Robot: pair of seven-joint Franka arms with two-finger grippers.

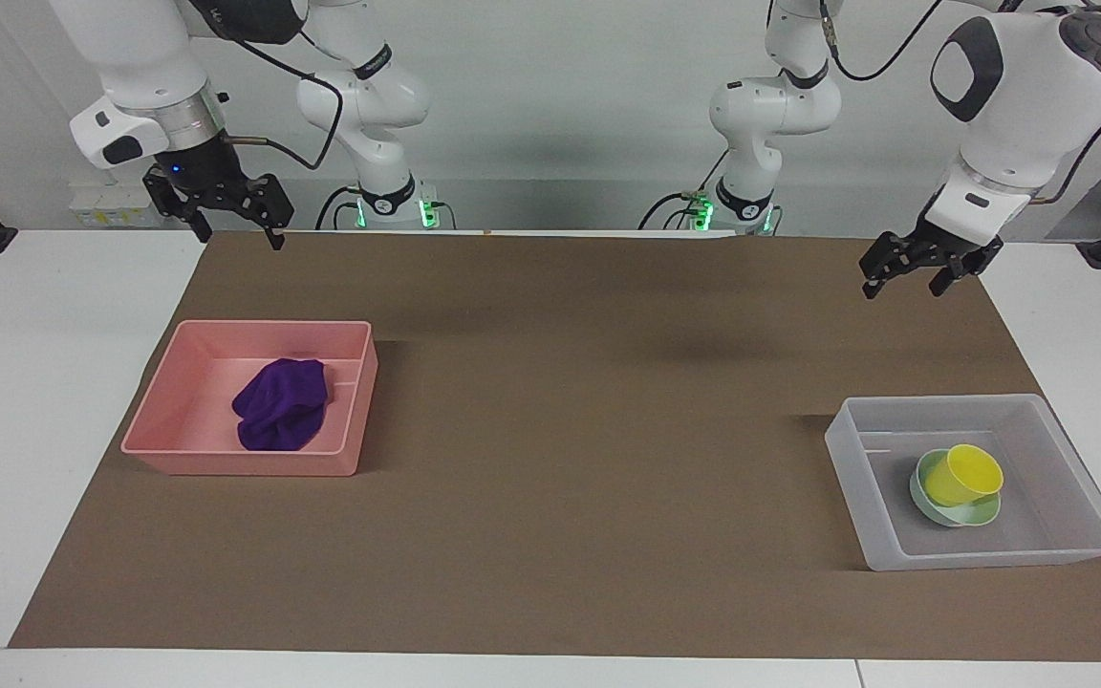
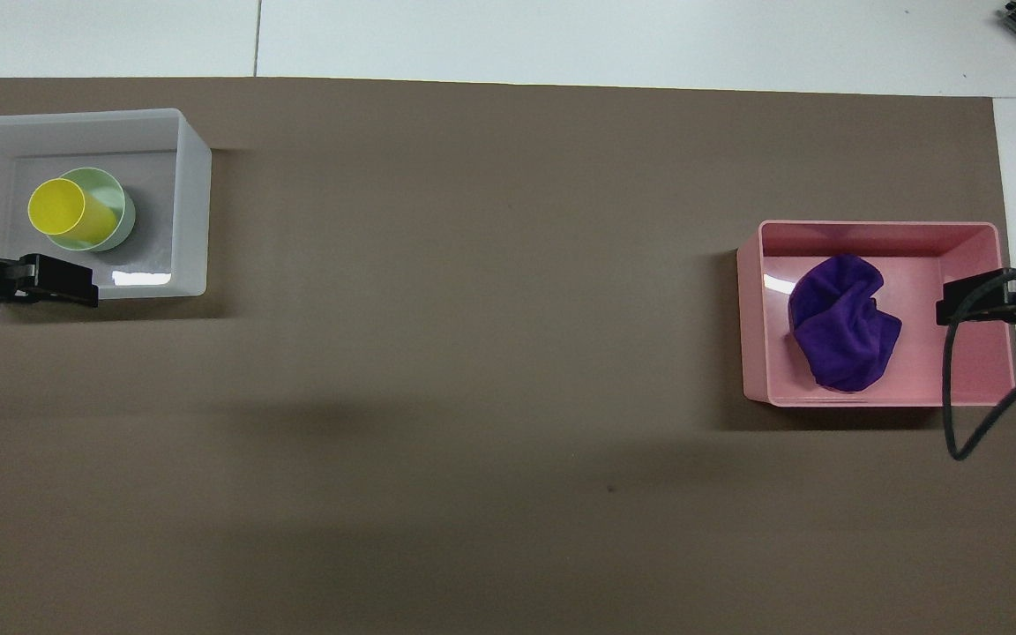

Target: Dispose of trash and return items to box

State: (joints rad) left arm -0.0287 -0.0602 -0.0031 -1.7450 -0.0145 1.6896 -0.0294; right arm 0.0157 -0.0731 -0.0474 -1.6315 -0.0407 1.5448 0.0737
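The purple cloth wad (image 1: 281, 416) (image 2: 843, 335) lies in the pink bin (image 1: 245, 464) (image 2: 878, 232) toward the right arm's end. The yellow cup (image 1: 961, 475) (image 2: 60, 210) leans in the mint-green bowl (image 1: 979, 517) (image 2: 117, 196), inside the clear-grey box (image 1: 854, 478) (image 2: 196, 212) toward the left arm's end. My left gripper (image 1: 902, 287) (image 2: 76, 289) is open and empty, raised over the mat on the robots' side of the box. My right gripper (image 1: 235, 232) (image 2: 958, 304) is open and empty, high over the pink bin's outer end.
A brown mat (image 1: 589, 430) covers most of the white table (image 1: 53, 382). The two bins stand at its two ends. A black cable (image 2: 953, 397) hangs from the right arm.
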